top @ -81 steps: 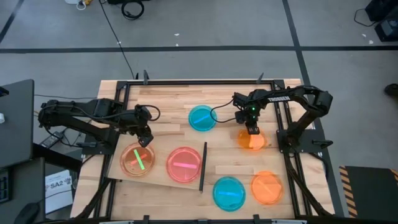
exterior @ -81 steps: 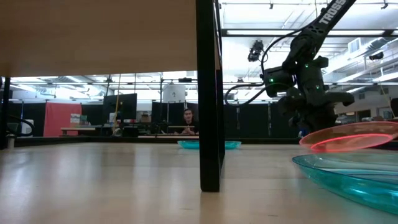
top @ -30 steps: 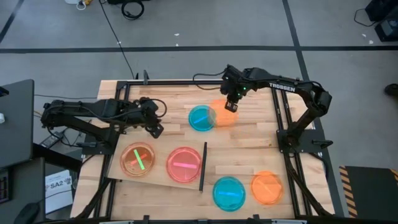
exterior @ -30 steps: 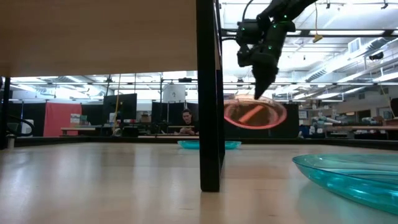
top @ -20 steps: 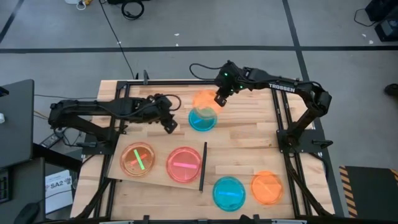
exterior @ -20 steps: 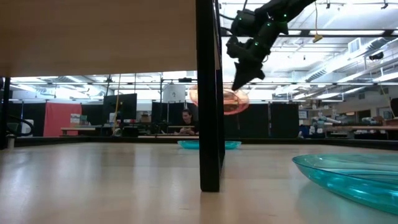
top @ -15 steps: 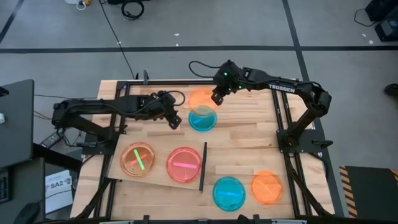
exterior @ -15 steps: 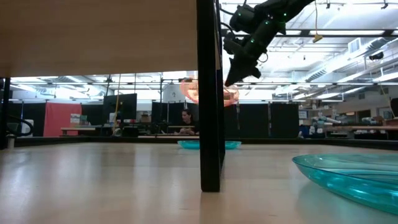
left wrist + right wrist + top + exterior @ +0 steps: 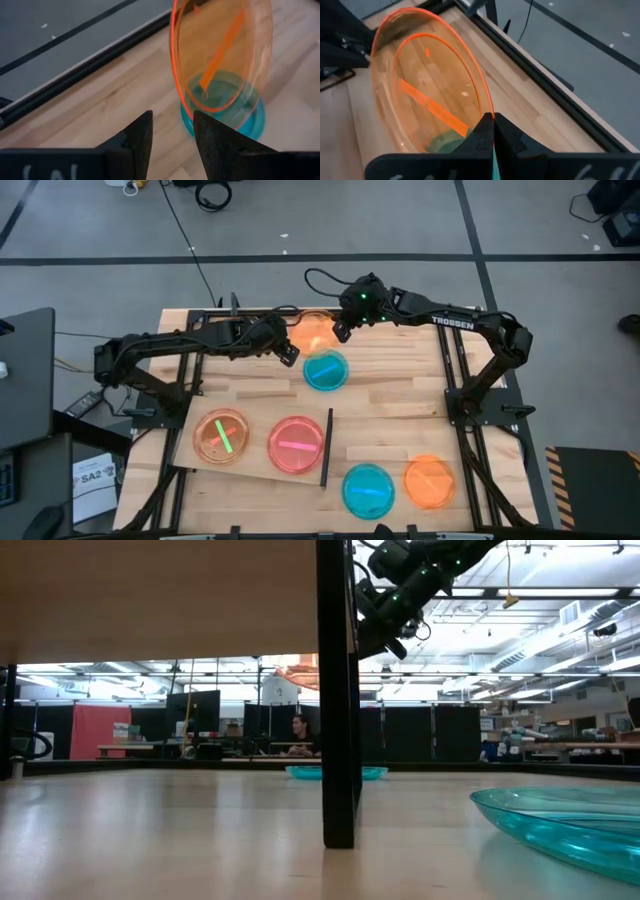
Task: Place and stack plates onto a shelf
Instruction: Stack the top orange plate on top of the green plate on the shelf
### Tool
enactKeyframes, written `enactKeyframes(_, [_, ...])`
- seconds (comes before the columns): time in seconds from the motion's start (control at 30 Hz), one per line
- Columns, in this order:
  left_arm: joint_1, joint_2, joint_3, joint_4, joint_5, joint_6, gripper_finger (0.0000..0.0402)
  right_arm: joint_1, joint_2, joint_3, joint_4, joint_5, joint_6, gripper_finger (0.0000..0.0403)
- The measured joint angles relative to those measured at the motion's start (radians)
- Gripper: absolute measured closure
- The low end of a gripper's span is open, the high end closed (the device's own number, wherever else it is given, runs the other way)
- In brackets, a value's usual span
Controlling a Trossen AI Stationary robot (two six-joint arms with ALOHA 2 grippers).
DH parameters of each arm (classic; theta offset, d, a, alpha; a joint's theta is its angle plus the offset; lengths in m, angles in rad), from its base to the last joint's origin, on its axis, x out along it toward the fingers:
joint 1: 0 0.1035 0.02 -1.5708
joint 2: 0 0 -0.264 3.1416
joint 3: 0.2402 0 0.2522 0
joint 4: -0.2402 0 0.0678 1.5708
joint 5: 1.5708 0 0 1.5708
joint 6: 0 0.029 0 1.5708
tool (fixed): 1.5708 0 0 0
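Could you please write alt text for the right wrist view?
The right claw, shut, pinches the rim of a translucent orange plate held on edge above the wooden table. Dark parts of the left arm show just beyond the plate.

Your right gripper (image 9: 337,332) reaches over the table's far middle, fingers pinched together on a plate (image 9: 316,335) rim. Your left gripper (image 9: 287,352) sits just beside it, arm stretched inward, fingers parted.
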Motion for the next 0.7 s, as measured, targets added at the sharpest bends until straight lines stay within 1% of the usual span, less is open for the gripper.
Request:
enactKeyframes(0.2, [0.027, 0.0, 0.0, 0.045, 0.0, 0.003, 0.0253, 0.0, 0.0, 0.0, 0.032, 0.0, 0.0, 0.0397])
enactKeyframes(0.47, [0.032, 0.002, 0.0, 0.052, 0.0, 0.003, 0.0255, 0.0, 0.0, 0.0, 0.076, 0.0, 0.001, 0.0397])
enactKeyframes(0.57, [0.032, 0.002, 0.0, 0.052, 0.0, 0.003, 0.0266, 0.001, 0.0, 0.0, 0.087, 0.0, 0.001, 0.0397])
enactKeyframes(0.7, [0.032, 0.002, 0.0, 0.052, 0.0, 0.003, 0.0291, 0.004, 0.0, 0.0, 0.093, 0.0, 0.001, 0.0397])
